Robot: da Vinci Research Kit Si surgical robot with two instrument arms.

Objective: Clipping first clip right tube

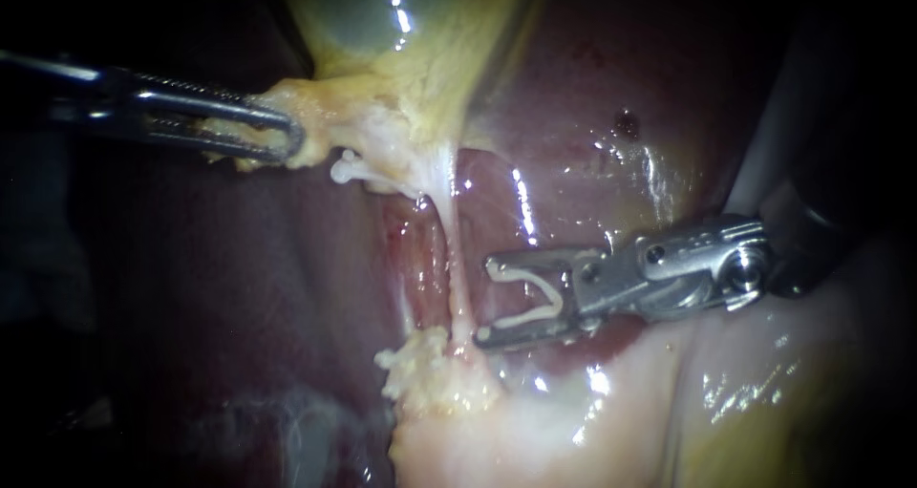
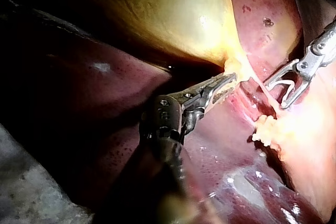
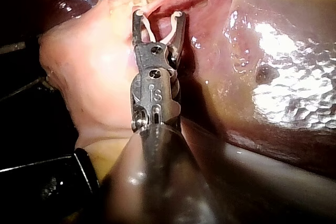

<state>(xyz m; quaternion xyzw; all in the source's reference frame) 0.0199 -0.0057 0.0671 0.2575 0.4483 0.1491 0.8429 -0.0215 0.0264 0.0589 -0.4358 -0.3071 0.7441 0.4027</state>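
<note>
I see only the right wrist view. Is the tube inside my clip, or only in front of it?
Observer: In front. In the endoscope view the tube runs just past the tips of the right instrument, whose claw holds the open clip.
Operator: What keeps the tube stretched?
Observer: The left instrument. Its claw is shut on pale tissue below the gallbladder.
Operator: Is any clip on the tube?
Observer: None shows on it in the endoscope view.

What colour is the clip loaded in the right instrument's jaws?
White. The clip shows best in the endoscope view.
</note>
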